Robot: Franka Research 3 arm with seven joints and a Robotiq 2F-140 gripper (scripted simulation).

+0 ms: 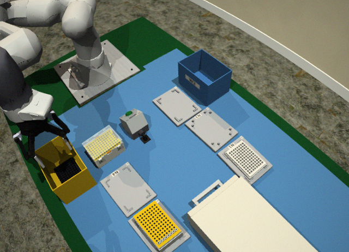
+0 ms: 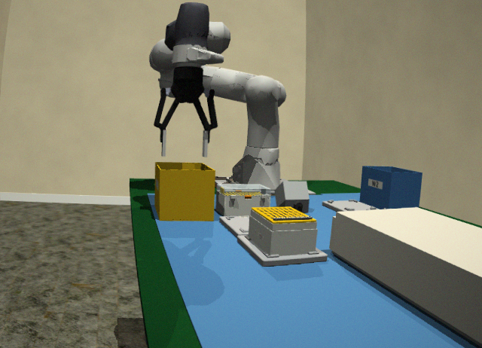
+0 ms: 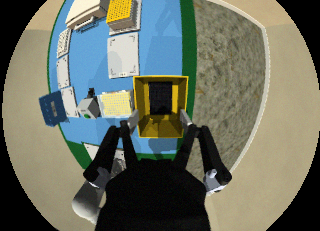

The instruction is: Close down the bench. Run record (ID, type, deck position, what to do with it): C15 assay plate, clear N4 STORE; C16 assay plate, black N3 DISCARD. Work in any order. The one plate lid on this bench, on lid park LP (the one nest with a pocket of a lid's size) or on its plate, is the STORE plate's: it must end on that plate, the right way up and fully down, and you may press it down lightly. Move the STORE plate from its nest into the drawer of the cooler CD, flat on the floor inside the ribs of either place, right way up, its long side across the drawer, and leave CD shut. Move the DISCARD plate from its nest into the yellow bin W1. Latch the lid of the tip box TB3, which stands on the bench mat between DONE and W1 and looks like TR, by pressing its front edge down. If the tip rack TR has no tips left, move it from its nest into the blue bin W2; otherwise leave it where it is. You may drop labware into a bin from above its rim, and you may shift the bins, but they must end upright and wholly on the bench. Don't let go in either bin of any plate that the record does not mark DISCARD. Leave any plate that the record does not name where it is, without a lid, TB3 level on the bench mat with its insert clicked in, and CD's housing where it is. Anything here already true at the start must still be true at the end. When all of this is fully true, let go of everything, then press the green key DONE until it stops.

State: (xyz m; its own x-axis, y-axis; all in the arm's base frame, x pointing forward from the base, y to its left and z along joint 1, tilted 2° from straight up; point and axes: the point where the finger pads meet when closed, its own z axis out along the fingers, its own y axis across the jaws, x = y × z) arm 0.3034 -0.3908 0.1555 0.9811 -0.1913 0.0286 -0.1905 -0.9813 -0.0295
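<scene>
My gripper (image 1: pixel 47 152) hangs open and empty just above the rim of the yellow bin W1 (image 1: pixel 76 187). It also shows in the exterior view (image 2: pixel 184 148) and the wrist view (image 3: pixel 160 126). The black assay plate (image 1: pixel 67 169) lies inside the bin on its floor, apart from the fingers, and shows in the wrist view (image 3: pixel 160 99). In the exterior view the bin (image 2: pixel 184 191) hides the plate. Nest N4 (image 1: pixel 128 189) and the nest beside the blue bin (image 1: pixel 176 105) hold nothing. I see no clear plate and no lid in any view.
Tip box TB3 (image 1: pixel 103 145) stands right of the yellow bin, with the green key DONE (image 1: pixel 128 113) behind it. Tip rack TR (image 1: pixel 156 225) sits in its nest. Blue bin W2 (image 1: pixel 204 76), a pegged nest (image 1: pixel 211 129), a white plate (image 1: pixel 245 159) and cooler CD (image 1: pixel 247 218) lie to the right.
</scene>
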